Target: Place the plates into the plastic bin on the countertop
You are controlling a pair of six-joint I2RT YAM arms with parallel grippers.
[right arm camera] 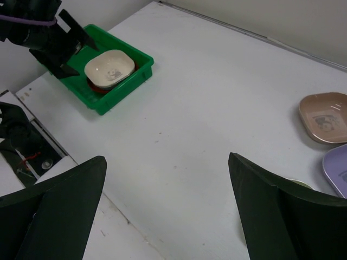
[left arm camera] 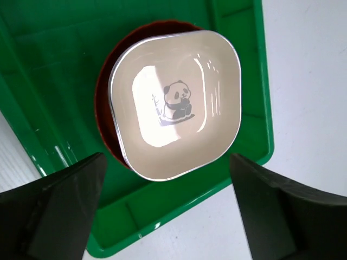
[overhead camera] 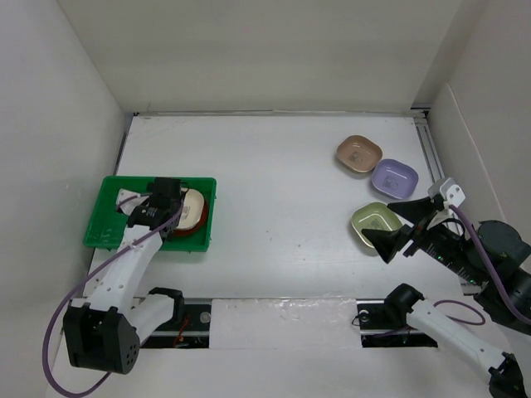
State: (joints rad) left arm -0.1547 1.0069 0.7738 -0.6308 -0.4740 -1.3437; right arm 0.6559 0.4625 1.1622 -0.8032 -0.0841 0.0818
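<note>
The left gripper (left arm camera: 165,162) hung over the plastic bin (overhead camera: 106,220) at the left of the countertop (overhead camera: 274,191), its fingers spread wide and holding nothing. Below it a cream plate (left arm camera: 173,103) with a panda picture sat nested on a red-brown plate (left arm camera: 103,108) in the bin's right end. The right gripper (right arm camera: 167,160), likewise wide open and empty, was poised at the near right just beside the olive green plate (overhead camera: 373,220), with the lavender plate (overhead camera: 394,176) and tan-pink plate (overhead camera: 358,154) lying farther back.

Open countertop (overhead camera: 282,207) runs from the bin (overhead camera: 104,220) to three plates (overhead camera: 394,176) far right. The bin's left half is free; a plate stack (overhead camera: 196,206) fills its right.
</note>
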